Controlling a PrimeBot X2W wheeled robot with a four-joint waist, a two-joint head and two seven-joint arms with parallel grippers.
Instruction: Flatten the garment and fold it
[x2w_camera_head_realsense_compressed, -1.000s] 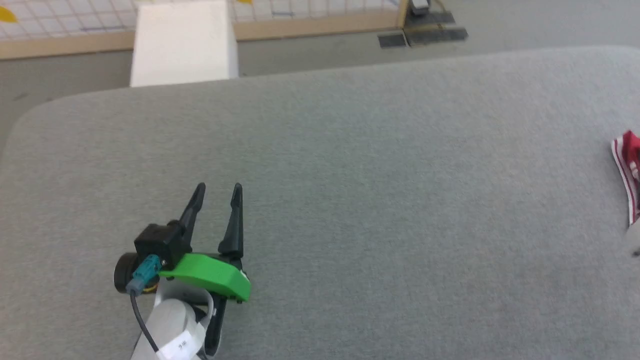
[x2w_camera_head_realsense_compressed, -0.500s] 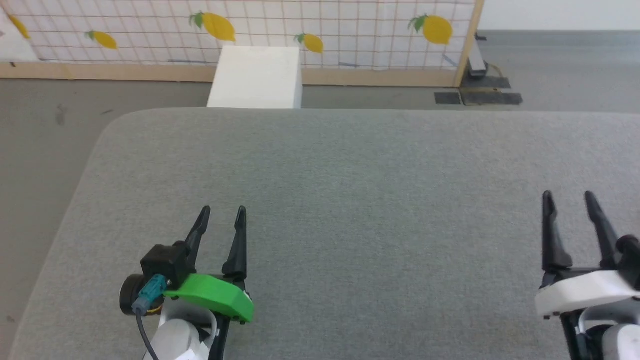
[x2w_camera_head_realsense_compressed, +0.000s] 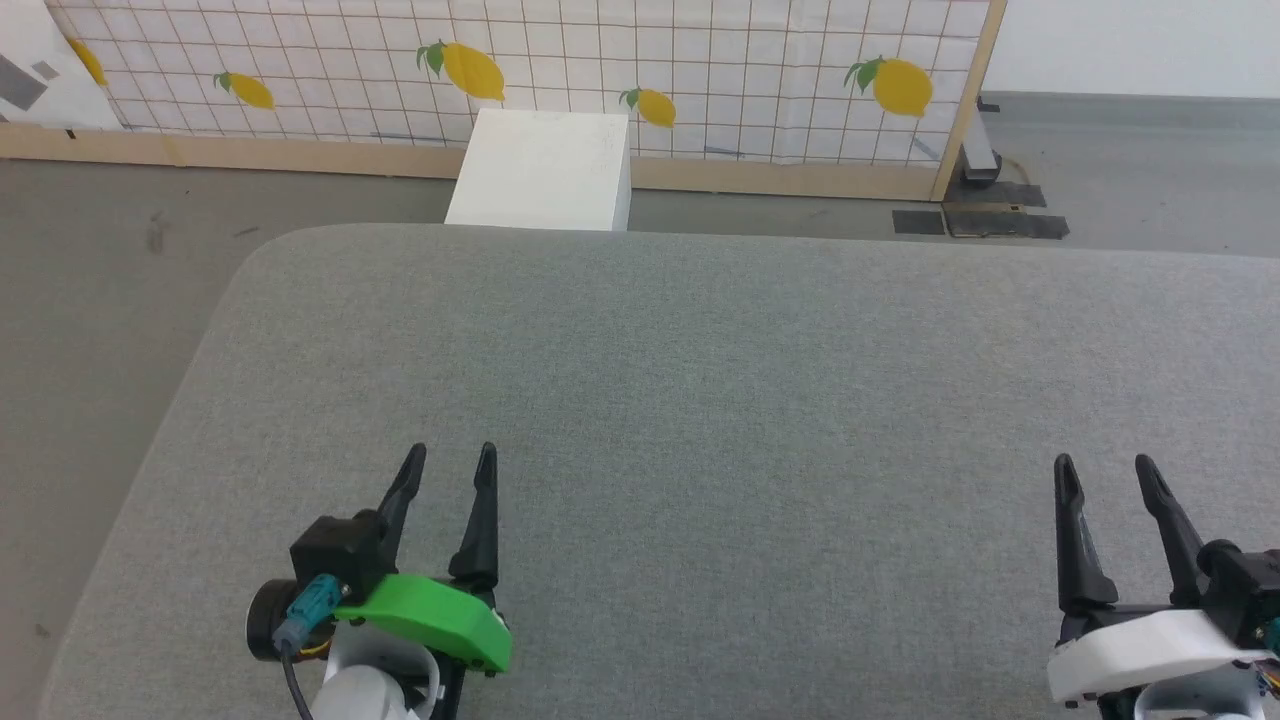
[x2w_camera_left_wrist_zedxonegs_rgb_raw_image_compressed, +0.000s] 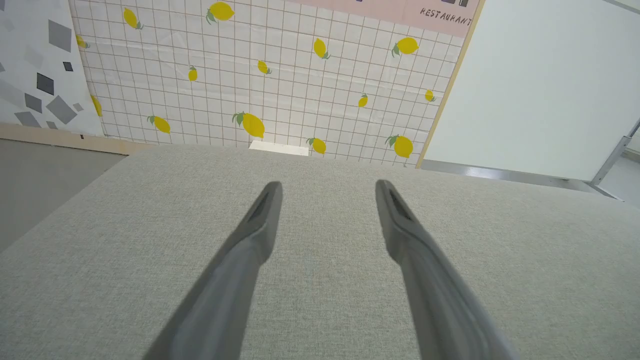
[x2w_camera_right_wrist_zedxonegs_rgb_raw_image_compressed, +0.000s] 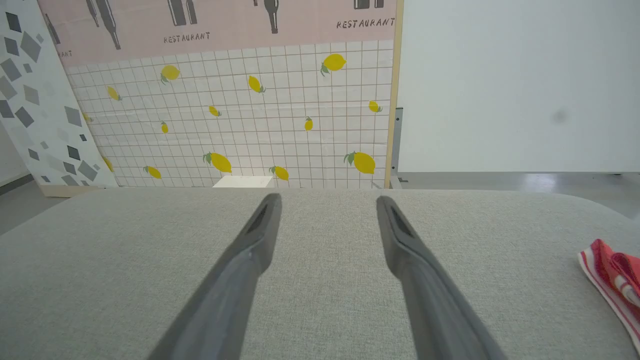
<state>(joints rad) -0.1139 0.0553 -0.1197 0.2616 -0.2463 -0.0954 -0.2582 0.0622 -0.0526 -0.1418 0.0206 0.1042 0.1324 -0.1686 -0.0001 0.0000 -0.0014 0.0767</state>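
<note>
- Left gripper (x2w_camera_head_realsense_compressed: 452, 452): low at the left of the head view, under a green casing. Fingers spread, nothing between them, tips over plain cloth. Sits slightly lower in that view than half a second ago, as does everything else, so camera shift and not just arm travel.
- Right gripper (x2w_camera_head_realsense_compressed: 1103, 462): low at the right, under a white casing. Fingers likewise apart and empty. Same spread as half a second ago.
- Gray padded table (x2w_camera_head_realsense_compressed: 700, 380): runs from under both grippers to a rounded far corner at the left. Far edge level now; one second ago slanted across the head view.
- Garment (x2w_camera_right_wrist_zedxonegs_rgb_raw_image_compressed: 611, 265): in the right wrist view, bunched on the table at the frame's right edge, well apart from the right gripper's fingers. Red, with a red-and-white striped band along its left side. Untouched, not flattened. One second ago, striped edge at the right margin of the head view.
- White box (x2w_camera_head_realsense_compressed: 540, 185): on the floor just beyond the table's far edge. Further right and lower in the head view than one second ago.
- Lemon-print grid panel (x2w_camera_head_realsense_compressed: 700, 70): behind the box, wooden post (x2w_camera_head_realsense_compressed: 965, 100) at its right end, dark mats (x2w_camera_head_realsense_compressed: 980, 222) at the foot. A thin strip one second ago, a broad band now.
</note>
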